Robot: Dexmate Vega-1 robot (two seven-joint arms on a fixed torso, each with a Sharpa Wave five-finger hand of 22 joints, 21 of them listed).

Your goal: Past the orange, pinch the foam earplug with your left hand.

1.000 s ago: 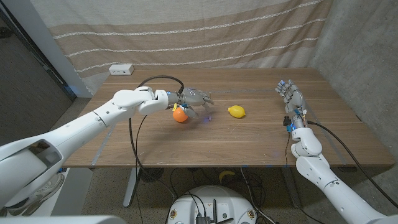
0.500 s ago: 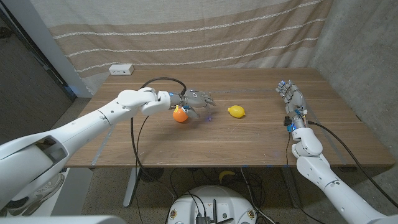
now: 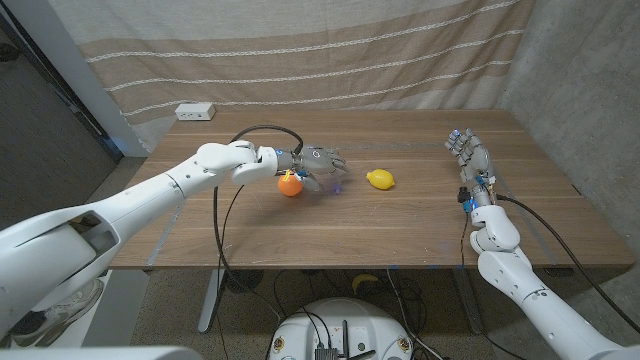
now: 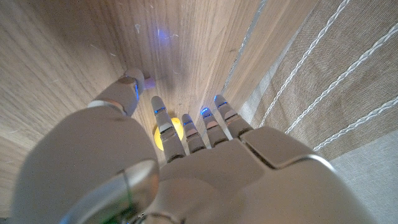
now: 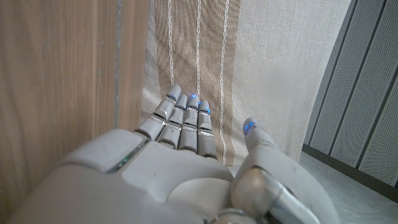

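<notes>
An orange (image 3: 290,185) lies on the wooden table (image 3: 400,225) left of middle. My left hand (image 3: 320,162) hovers just past it, fingers spread and pointing right, nearly level over the tabletop. In the left wrist view a small purplish foam earplug (image 4: 150,79) lies on the wood right beside the tip of the thumb (image 4: 127,87); the other fingers (image 4: 186,127) stay apart from it and nothing is pinched. My right hand (image 3: 468,156) stands at the table's right side, fingers pointing to the back and holding nothing.
A yellow lemon (image 3: 379,179) lies right of my left hand and shows between its fingers as the lemon (image 4: 163,135). A white power strip (image 3: 195,111) sits at the back left. A black cable (image 3: 222,215) hangs from my left arm. A striped curtain (image 3: 300,50) hangs behind.
My left hand has shifted a little to the right past the orange, and its fingertips have come lower toward the table. The right hand has not moved.
</notes>
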